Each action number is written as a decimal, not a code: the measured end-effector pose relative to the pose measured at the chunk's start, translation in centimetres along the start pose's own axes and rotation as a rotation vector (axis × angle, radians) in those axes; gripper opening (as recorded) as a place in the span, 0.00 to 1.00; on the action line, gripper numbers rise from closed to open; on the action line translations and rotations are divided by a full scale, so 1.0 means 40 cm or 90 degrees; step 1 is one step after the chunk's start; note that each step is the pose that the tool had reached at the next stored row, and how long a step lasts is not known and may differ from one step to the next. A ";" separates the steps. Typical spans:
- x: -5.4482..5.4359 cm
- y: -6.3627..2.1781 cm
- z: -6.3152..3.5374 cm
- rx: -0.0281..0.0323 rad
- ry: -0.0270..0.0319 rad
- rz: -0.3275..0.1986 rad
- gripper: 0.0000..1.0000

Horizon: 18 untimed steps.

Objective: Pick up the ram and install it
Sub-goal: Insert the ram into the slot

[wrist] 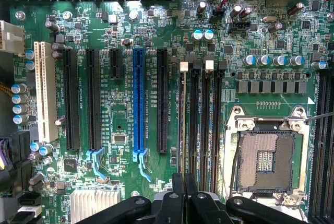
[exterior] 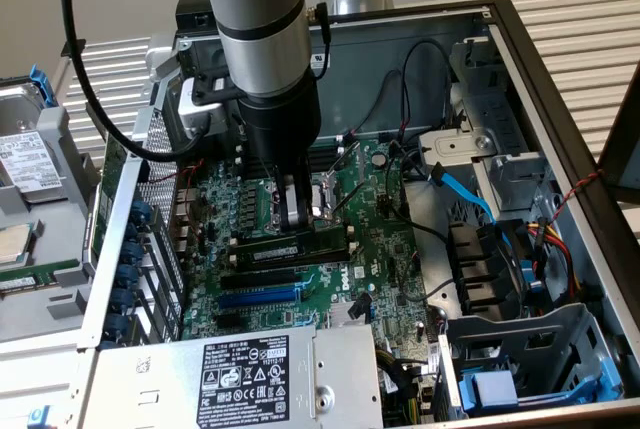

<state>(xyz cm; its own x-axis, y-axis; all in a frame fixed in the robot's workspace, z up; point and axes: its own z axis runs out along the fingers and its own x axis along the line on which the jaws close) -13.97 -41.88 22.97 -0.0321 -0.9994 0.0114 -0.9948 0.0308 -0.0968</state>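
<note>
The ram [exterior: 268, 249] is a dark stick with a pale label. It stands on edge in one of the long black memory slots [exterior: 325, 245] of the green motherboard [exterior: 380, 249], beside the CPU socket [wrist: 266, 161]. In the wrist view the ram [wrist: 182, 125] is a thin edge running along the outermost slot, under a white latch [wrist: 183, 67]. My gripper [exterior: 293, 221] comes straight down over the stick. Its two black fingers [wrist: 178, 195] are pressed close together astride the stick's top edge, so the gripper [wrist: 184, 190] is shut on the ram.
The blue slot [wrist: 138, 101] and black expansion slots [wrist: 94, 98] lie beside the memory slots. A power supply [exterior: 250, 379] fills the case's near side. Drive cages [exterior: 520, 349] and loose cables [exterior: 455, 189] sit on the exterior view's right, and the case walls [exterior: 560, 139] close in all round.
</note>
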 end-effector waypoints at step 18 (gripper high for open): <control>0.000 -0.004 -0.019 -0.0015 0.0004 0.000 0.26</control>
<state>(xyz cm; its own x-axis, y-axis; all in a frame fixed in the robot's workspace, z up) -13.90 -41.88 23.75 -0.0321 -0.9994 0.0120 -0.9951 0.0308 -0.0945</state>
